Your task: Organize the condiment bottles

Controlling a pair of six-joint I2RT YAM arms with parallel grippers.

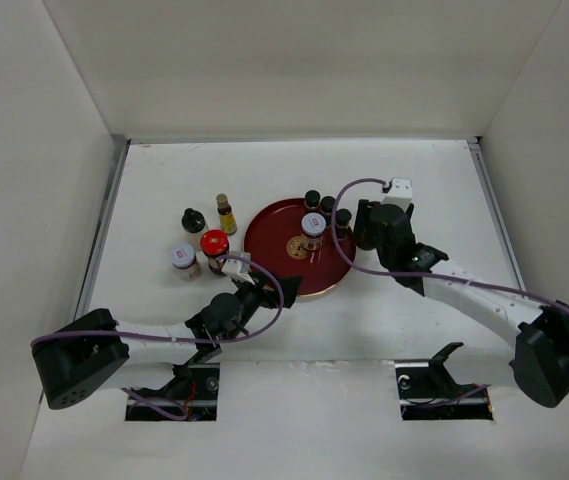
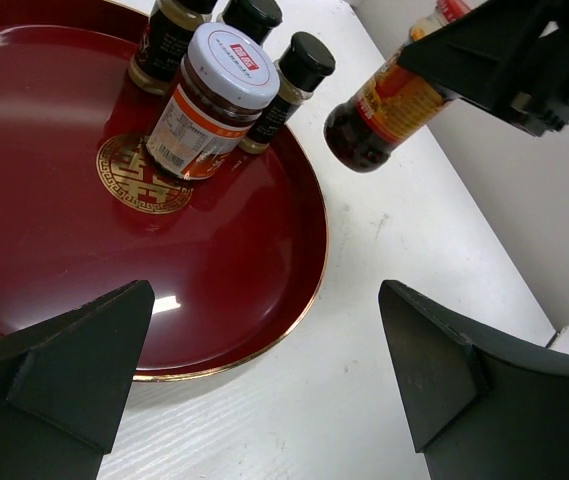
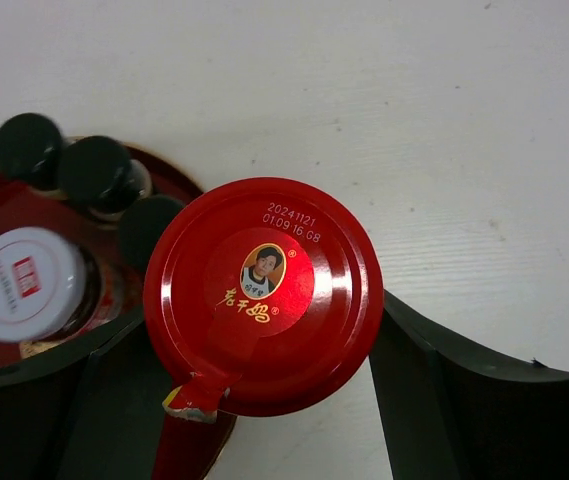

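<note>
Trouble is waiting at the red tray (image 2: 54, 260) rim: my right gripper (image 3: 264, 340) is clamping the red-capped jar (image 3: 264, 295), tilted, just outside it near the black-capped bottles (image 2: 304, 60). Swinging in low risks toppling them. My left gripper (image 2: 264, 345) is gaping empty.

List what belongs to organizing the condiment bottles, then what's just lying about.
Belongs: held red-capped jar; on the round red tray, white-lidded jar and three black-capped bottles; left of it, lone black-capped bottle, slim yellow bottle, second red-capped jar, second white-lidded jar.
Belongs too: the round red tray itself. Just there: nothing.
</note>
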